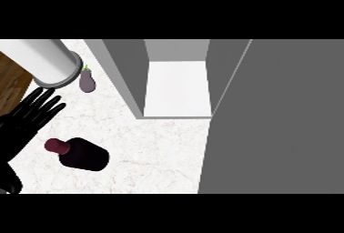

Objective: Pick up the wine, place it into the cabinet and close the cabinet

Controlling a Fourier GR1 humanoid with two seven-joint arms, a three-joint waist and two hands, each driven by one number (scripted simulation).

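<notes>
Only the left hand (28, 119) shows, up and to the left of the wine bottle (82, 154), its black fingers straight, spread and holding nothing. The right hand is out of view. The bottle sits on the pale marbled tabletop (154, 150) just beside the hand but apart from it. Its dark red cap (57, 145) is the end nearer the hand, so its long axis runs from the cap down and right into the dark body. Whether it stands upright or leans cannot be told from so steep a view. Judged from this layout, the left hand is the one placed to grasp it, by moving down and right. The open cabinet (178, 86) lies up and right of the bottle, with its grey door (275, 118) swung out further right. A small eggplant (87, 82) lies above the bottle, well apart.
</notes>
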